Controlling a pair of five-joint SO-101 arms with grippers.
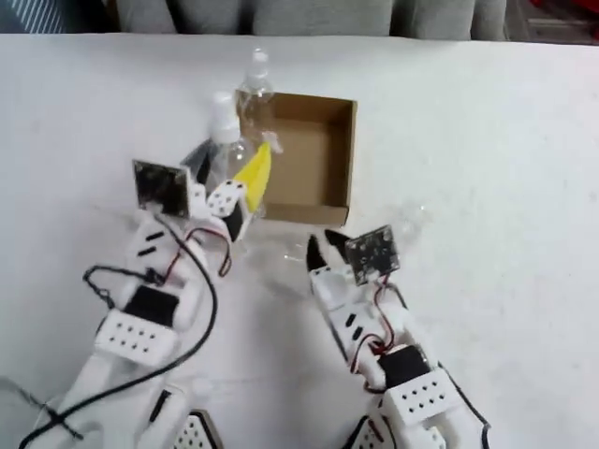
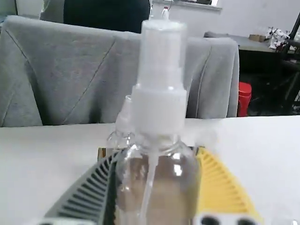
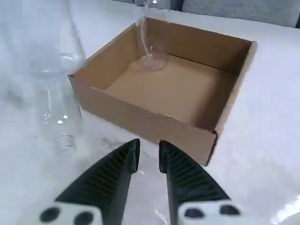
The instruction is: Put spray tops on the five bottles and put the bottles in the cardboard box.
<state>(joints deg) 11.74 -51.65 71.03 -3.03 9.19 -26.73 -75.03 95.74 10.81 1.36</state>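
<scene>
A clear bottle with a white spray top stands upright between the grey and yellow fingers of my left gripper, which is shut on it just left of the cardboard box. A second clear bottle with a spray top stands in the box's far left corner, also visible as the bottle against the box. My right gripper sits low in front of the box's near wall, its black fingers a narrow gap apart and empty. In the high view the right gripper is just below the box.
A faint clear bottle lies on the white table left of the right gripper, and another clear piece lies to its right. Grey chairs stand beyond the table's far edge. The table's right side has free room.
</scene>
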